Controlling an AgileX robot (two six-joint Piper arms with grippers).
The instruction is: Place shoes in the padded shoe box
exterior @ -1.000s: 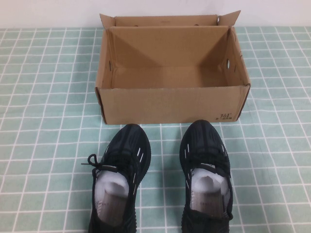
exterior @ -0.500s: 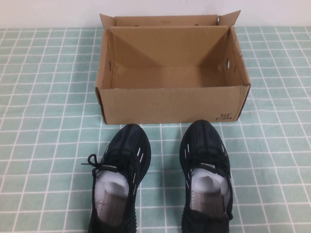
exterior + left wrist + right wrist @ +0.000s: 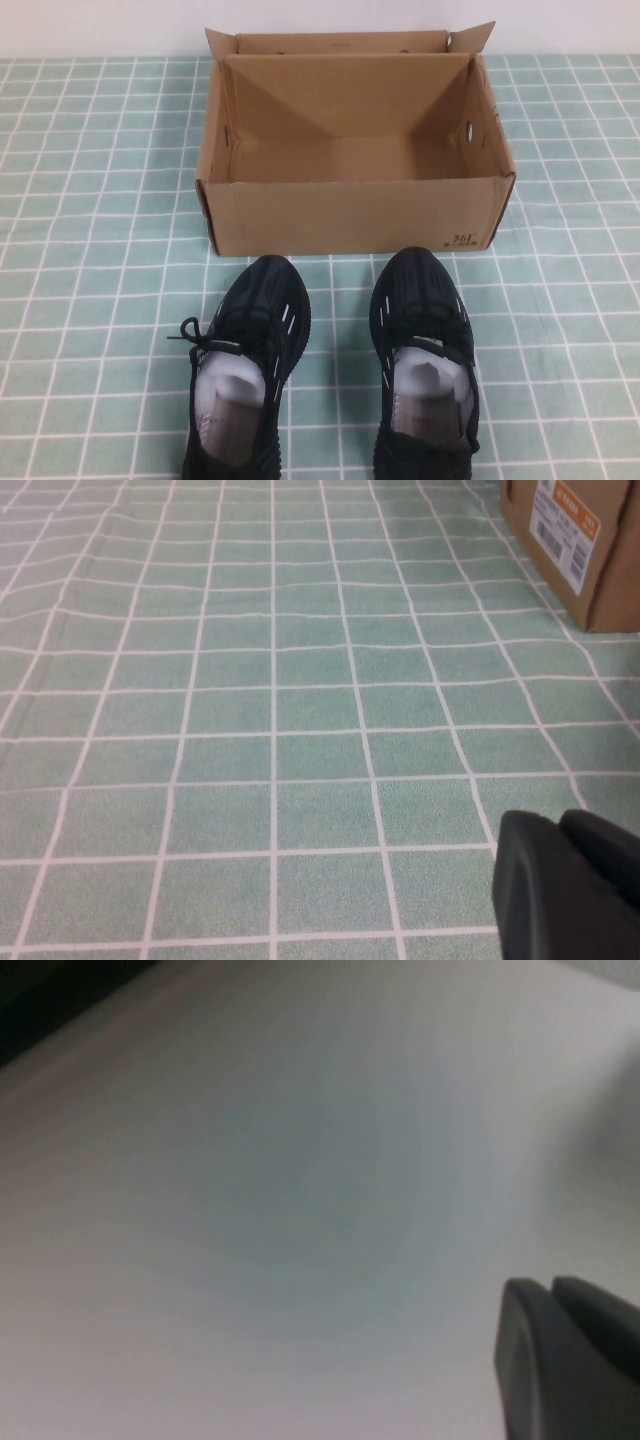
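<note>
The brown cardboard shoe box (image 3: 350,215) stands open at the middle back of the table, and its inside looks empty. Two black knit sneakers stand side by side just in front of it, toes toward the box: the left shoe (image 3: 262,315) and the right shoe (image 3: 420,300), both with white paper stuffing. Neither arm shows in the high view. My left gripper (image 3: 558,822) hovers over bare cloth, fingers together and empty; a corner of the box (image 3: 575,550) with a barcode label shows beyond it. My right gripper (image 3: 552,1286) is also shut and empty, facing a blank pale surface.
A green cloth with a white grid (image 3: 90,250) covers the table on both sides of the box and shoes. A pale wall (image 3: 100,25) runs along the back edge.
</note>
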